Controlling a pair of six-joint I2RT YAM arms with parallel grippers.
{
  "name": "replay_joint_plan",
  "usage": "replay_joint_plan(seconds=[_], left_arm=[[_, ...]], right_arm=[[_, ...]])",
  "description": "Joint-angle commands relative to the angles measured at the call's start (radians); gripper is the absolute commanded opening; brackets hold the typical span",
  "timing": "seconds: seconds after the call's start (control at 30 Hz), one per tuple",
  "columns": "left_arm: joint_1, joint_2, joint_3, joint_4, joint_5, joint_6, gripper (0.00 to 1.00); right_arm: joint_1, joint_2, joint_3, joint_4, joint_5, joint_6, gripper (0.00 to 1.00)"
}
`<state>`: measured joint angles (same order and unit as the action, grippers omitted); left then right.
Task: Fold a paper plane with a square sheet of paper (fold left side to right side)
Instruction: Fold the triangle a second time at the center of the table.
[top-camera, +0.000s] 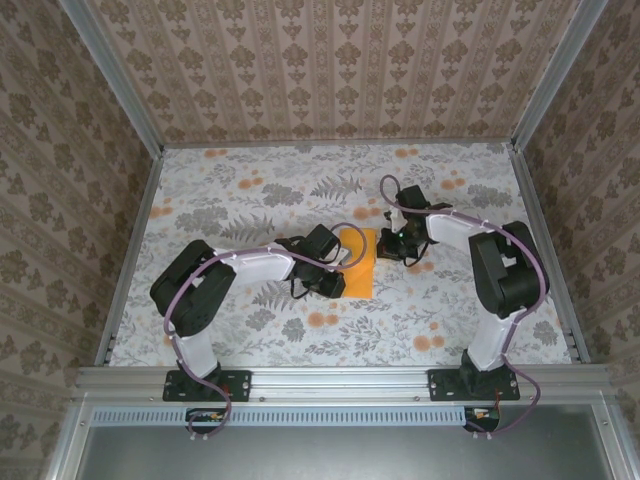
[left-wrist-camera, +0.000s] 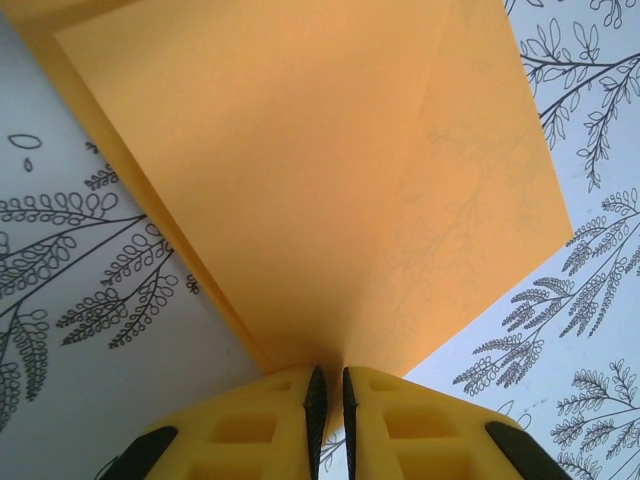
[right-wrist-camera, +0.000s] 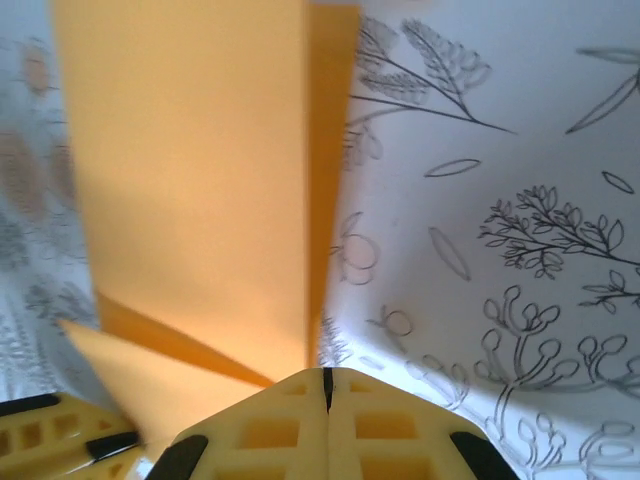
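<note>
Start from the near edge of the table (top-camera: 300, 345), where the arm bases sit. The work is a little farther in, about midway between the near and far edges and slightly right of centre. There the square sheet of paper (top-camera: 357, 262) sits between your two claws. The left gripper (left-wrist-camera: 330, 382) has its yellow jaws drawn almost together on the near corner of the sheet, which fans up and away from the fingertips. On the sheet's left a second layer peeks out beneath, so it is partly doubled over. The right gripper (right-wrist-camera: 327, 378) is fully closed. The sheet's folded edge passes just left of its seam, so I judge it to be empty and only pressing along the fold, though the contact itself is hard to make out.

Expect the sheet to be very light and limp. The printed leaves show faintly through it, so it is thin and will sag, twist or flutter if you move fast. It is likely to tear or pick up stray creases if the two claws pull against each other. Take it at edges and corners only, with a shallow pinch, and keep slack between the grips. Toward the far edge there is just the floral table surface.
</note>
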<state>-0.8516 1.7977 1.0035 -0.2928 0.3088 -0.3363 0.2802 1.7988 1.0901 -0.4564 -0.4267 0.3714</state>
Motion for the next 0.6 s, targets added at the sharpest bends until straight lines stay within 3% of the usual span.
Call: replay_joint_plan(seconds=[0.0,0.23,0.57], left_arm=[[-0.002,0.002,-0.009,-0.110,-0.054,0.017,0.17],[-0.003,-0.003,-0.001,-0.109,-0.054,0.016,0.18],[0.016,-0.067,0.052,-0.087,0.038,0.003,0.19]], right_arm=[[0.040,-0.052,-0.041,0.021,-0.074,0.035,0.00],[0.115,0.040,-0.028,0.104,-0.145,0.098,0.00],[0.116,0.115,0.016,-0.008,-0.031,0.053,0.00]])
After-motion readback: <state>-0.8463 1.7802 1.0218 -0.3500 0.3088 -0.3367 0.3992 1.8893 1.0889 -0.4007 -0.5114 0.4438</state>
